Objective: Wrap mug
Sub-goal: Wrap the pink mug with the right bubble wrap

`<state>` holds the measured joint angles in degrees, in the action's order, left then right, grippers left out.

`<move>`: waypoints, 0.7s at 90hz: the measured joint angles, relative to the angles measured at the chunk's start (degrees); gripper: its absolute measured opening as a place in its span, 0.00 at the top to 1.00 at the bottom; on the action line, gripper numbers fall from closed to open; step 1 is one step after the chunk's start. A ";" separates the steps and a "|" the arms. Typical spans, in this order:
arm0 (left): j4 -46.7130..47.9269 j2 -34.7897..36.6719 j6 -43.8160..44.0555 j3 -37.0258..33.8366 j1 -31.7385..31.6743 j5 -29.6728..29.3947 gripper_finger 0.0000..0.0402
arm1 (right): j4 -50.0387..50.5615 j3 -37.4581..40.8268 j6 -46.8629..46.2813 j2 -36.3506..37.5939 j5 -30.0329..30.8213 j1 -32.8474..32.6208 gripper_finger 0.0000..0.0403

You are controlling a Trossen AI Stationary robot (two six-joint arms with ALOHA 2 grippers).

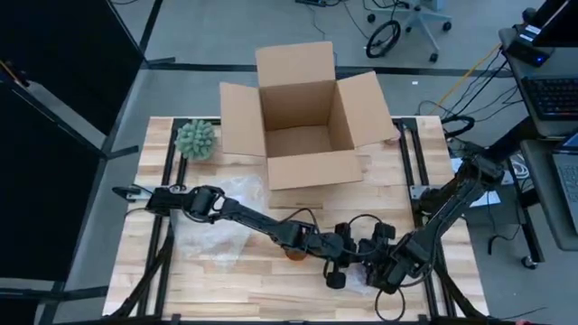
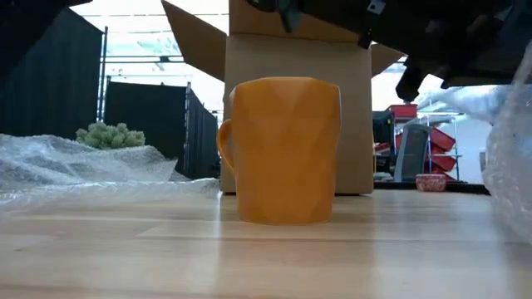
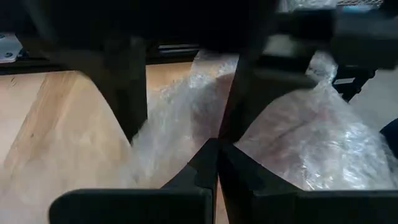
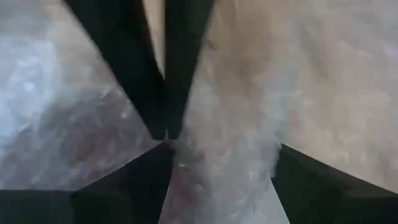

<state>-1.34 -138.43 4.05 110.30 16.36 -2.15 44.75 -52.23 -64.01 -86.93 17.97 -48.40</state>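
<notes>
The orange mug [image 2: 283, 149] stands upright on its base on the wooden table, handle toward the bubble wrap [image 2: 75, 162] spread on the table's left. From above the mug [image 1: 293, 255] is mostly hidden under my left arm. More bubble wrap [image 3: 311, 143] is bunched near the table's front right. My left gripper [image 3: 217, 148] is shut at this bunch, just right of the mug. My right gripper [image 4: 224, 162] is open and faces it, its fingers on either side of the wrap; I cannot tell whether they touch it. My left gripper pinches the bunched bubble wrap between its two fingertips [image 4: 163, 127]; the wrap [image 4: 186, 155] shows right at the tips. One layer or several, I cannot tell. The wrap beyond the tips lies slack on the table.
An open cardboard box [image 1: 302, 117] stands at the table's far middle, flaps spread. A green spiky plant [image 1: 195, 139] sits at the far left. Both arms crowd the near right of the table [image 1: 226, 289], close to the mug.
</notes>
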 joint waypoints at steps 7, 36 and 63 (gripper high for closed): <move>-0.15 -0.02 0.00 0.00 0.00 0.13 1.00 | -2.30 1.71 -0.17 0.00 -0.57 0.02 0.40; 1.23 0.80 -1.58 -0.07 0.05 -0.02 1.00 | -3.91 2.76 -0.13 -0.12 -1.36 0.09 0.40; 7.56 6.83 -3.78 -0.17 1.75 -4.61 1.00 | -3.47 2.91 -0.31 -0.20 -2.06 -0.09 0.40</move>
<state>6.22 -131.60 0.28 110.13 18.11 -6.76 41.28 -49.32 -64.32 -87.12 15.91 -48.49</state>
